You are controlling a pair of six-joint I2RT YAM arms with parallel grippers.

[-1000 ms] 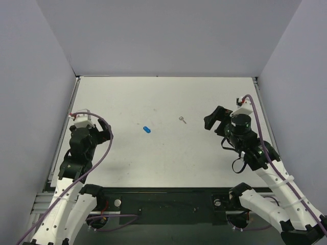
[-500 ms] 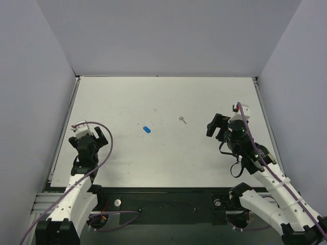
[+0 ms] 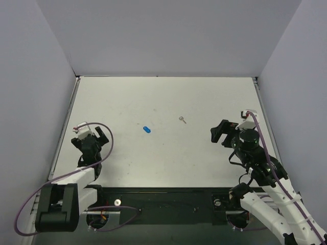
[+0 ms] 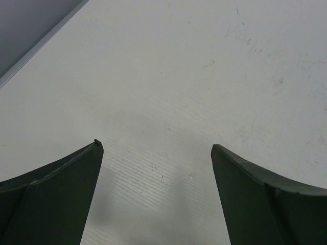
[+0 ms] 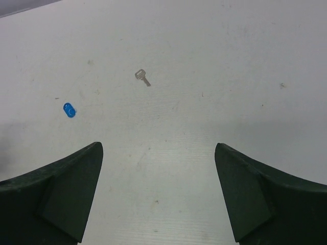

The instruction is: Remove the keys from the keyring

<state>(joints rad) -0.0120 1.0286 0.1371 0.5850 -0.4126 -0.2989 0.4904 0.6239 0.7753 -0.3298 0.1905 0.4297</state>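
A tiny silver key lies on the white table near the middle; it also shows in the right wrist view. The blue oblong tag of the keyring lies apart from it, to the left, and shows in the right wrist view too. The thin ring itself is too small to make out. My left gripper is open and empty near the table's left front corner. My right gripper is open and empty at the right, well back from the key.
The white table is walled by grey panels at the back and sides. A metal rail runs along its left edge. The arm bases and cables sit along the near edge.
Both arms have drawn back toward the near edge. The left arm folded down low at the front left. The key and the blue tag have not moved.
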